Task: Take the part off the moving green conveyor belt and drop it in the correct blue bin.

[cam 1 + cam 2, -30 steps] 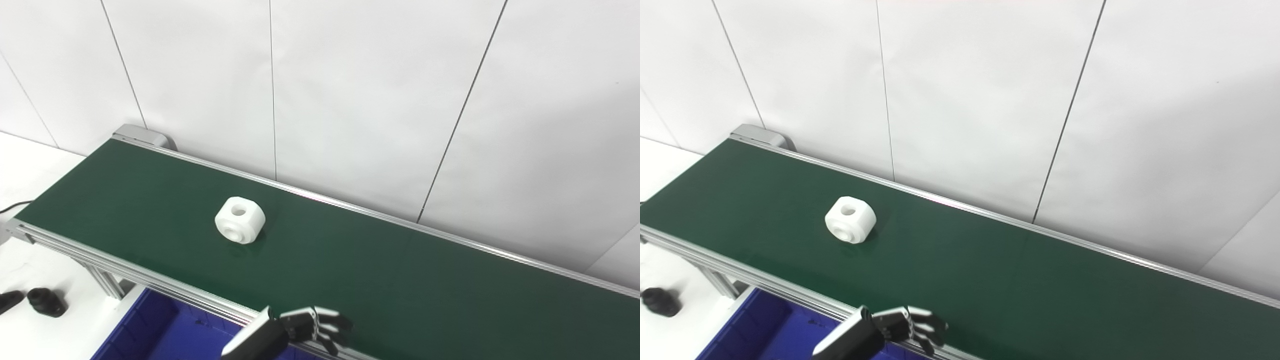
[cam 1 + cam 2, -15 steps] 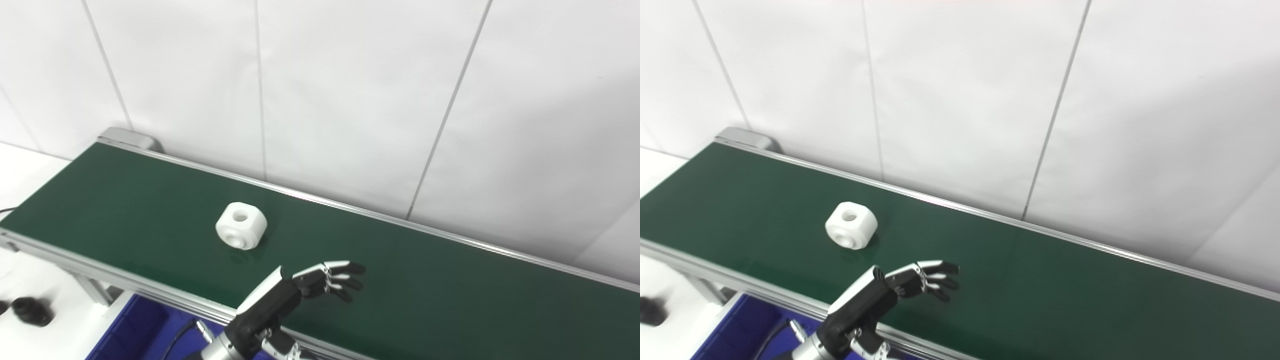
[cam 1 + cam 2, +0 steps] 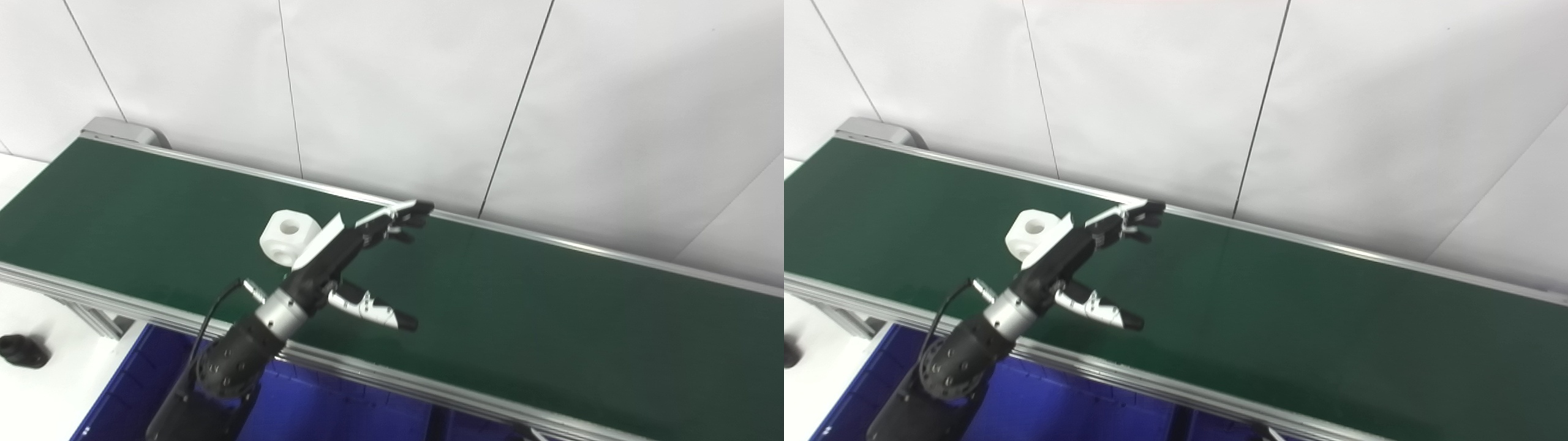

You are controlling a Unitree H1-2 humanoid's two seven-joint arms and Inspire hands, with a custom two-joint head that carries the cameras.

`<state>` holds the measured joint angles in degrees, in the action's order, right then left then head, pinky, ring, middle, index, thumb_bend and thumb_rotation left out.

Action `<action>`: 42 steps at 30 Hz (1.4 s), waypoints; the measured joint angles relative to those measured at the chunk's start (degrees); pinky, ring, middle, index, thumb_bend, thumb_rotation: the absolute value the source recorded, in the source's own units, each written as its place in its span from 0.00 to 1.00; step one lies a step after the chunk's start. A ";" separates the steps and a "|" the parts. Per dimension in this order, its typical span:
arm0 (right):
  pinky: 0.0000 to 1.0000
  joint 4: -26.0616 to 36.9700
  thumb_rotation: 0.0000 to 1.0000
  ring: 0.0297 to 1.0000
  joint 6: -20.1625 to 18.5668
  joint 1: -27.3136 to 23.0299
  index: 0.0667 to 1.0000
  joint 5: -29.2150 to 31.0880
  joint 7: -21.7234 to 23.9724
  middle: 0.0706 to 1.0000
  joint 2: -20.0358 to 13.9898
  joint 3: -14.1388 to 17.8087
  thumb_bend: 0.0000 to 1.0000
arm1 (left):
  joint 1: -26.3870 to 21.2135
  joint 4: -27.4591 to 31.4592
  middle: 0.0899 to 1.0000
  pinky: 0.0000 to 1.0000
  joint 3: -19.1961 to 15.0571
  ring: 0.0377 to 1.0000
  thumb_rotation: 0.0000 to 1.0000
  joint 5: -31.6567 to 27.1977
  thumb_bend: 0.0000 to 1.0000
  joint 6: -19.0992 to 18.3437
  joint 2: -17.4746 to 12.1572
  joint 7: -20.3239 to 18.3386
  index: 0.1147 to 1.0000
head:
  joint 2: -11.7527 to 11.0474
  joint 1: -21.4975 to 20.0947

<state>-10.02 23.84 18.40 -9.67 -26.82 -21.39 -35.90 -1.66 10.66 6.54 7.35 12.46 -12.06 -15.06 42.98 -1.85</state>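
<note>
White part (image 3: 288,236) is sitting on the green belt (image 3: 551,318), roughly mid-width, holes facing up and toward me. My left hand (image 3: 349,245) hangs over the belt just to the part's right, overlapping its edge from here; fingers (image 3: 401,217) spread toward the far rail, thumb (image 3: 373,311) splayed toward me, holding nothing. Blue bin (image 3: 343,410) sits below the near rail. Just the tip of my right hand in view at the bottom edge. Risk as I see it: the belt carries the part off my line and I close on air, or a fingertip clips it and knocks it rolling off the edge
</note>
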 measured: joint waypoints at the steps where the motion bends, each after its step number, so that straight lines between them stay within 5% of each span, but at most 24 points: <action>1: 0.64 0.00 0.29 0.70 0.00 -0.05 0.81 -0.02 0.00 0.74 0.03 -0.01 0.82 | -0.38 -0.08 0.89 0.75 -0.22 0.86 0.15 0.99 0.80 -0.48 -0.21 0.01 0.86 | 0.17 0.09; 12: 0.64 0.17 0.29 0.69 0.00 -0.26 0.81 -0.11 1.07 0.74 0.25 0.71 0.82 | -5.22 -6.27 0.90 0.82 -1.62 0.87 0.10 7.69 0.81 -2.09 -1.42 2.33 0.87 | -0.09 1.23; 24: 0.63 -0.24 0.29 0.69 0.00 -0.69 0.80 -0.34 1.24 0.73 1.06 0.96 0.83 | -10.29 -15.56 0.91 0.76 -0.99 0.86 0.13 18.68 0.88 -3.45 -4.68 5.15 0.86 | -0.79 1.58; 33: 0.64 -0.36 0.28 0.69 0.00 -0.83 0.80 -0.41 1.25 0.73 1.12 0.91 0.83 | -12.41 -18.12 0.95 0.97 1.47 0.94 0.10 27.70 0.93 -8.56 -8.04 5.69 0.89 | -0.97 2.02; 42: 0.63 -0.49 0.29 0.69 0.00 -1.05 0.80 -0.17 1.38 0.73 1.24 0.89 0.83 | -14.20 -20.61 0.97 1.00 5.24 1.00 0.09 34.04 0.96 -10.82 -9.71 5.93 0.88 | -0.97 2.11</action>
<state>-10.51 23.84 17.35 -9.84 -25.44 -20.15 -35.01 -15.85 -9.95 11.78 41.39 1.64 -21.77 -9.12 42.01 0.26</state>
